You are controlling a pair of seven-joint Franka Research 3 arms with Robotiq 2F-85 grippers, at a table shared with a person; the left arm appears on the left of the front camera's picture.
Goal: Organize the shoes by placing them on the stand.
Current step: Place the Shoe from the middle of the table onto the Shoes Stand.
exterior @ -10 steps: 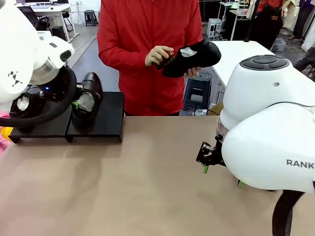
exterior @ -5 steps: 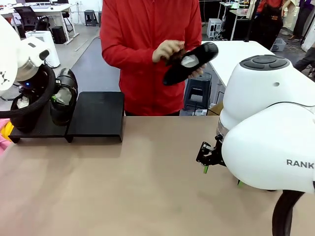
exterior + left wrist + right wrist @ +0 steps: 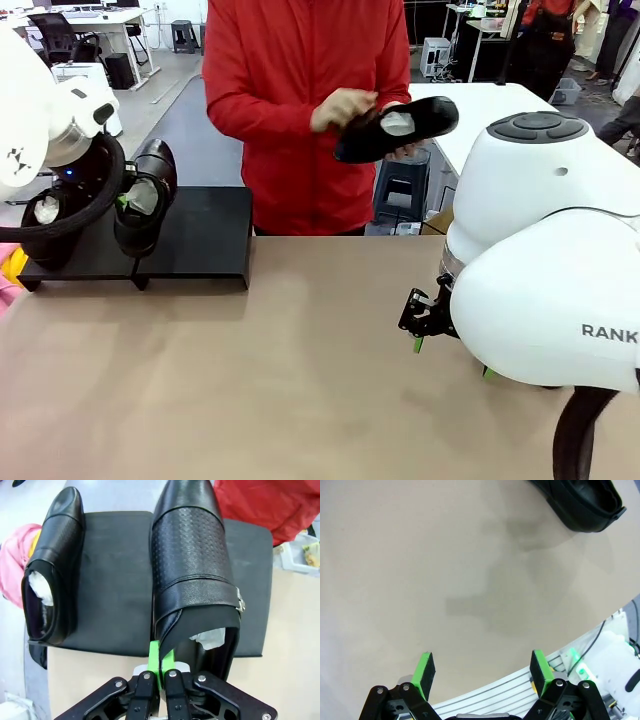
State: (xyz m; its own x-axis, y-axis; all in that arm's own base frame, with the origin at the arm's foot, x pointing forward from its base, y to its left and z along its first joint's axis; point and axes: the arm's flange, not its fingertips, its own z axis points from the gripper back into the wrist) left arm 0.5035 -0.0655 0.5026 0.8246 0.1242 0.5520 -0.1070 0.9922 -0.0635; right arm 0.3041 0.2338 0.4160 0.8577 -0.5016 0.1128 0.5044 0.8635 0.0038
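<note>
My left gripper [image 3: 161,666] is shut on the heel rim of a black buckled shoe [image 3: 192,575], stuffed with white paper. It holds the shoe [image 3: 143,200] heel-down and toe-up over the seam between the two sections of the black stand [image 3: 195,240]. A second shoe [image 3: 45,215] lies on the stand's left section [image 3: 117,580], seen as the plain shoe [image 3: 52,575] in the left wrist view. The person holds a third shoe [image 3: 400,128] in both hands at chest height. My right gripper [image 3: 482,669] hangs open above the bare table, low on the right [image 3: 454,360].
The end of another black shoe [image 3: 580,502] lies on the tan table [image 3: 280,380] beyond my right gripper. A pink thing [image 3: 15,555] sits left of the stand. The stand's right section is bare. My bulky right arm [image 3: 550,290] covers the table's right side.
My left gripper carried the shoe left from the stand's right section, then back a little right toward the seam. The person turned the third shoe in their hands. My right arm stayed still.
</note>
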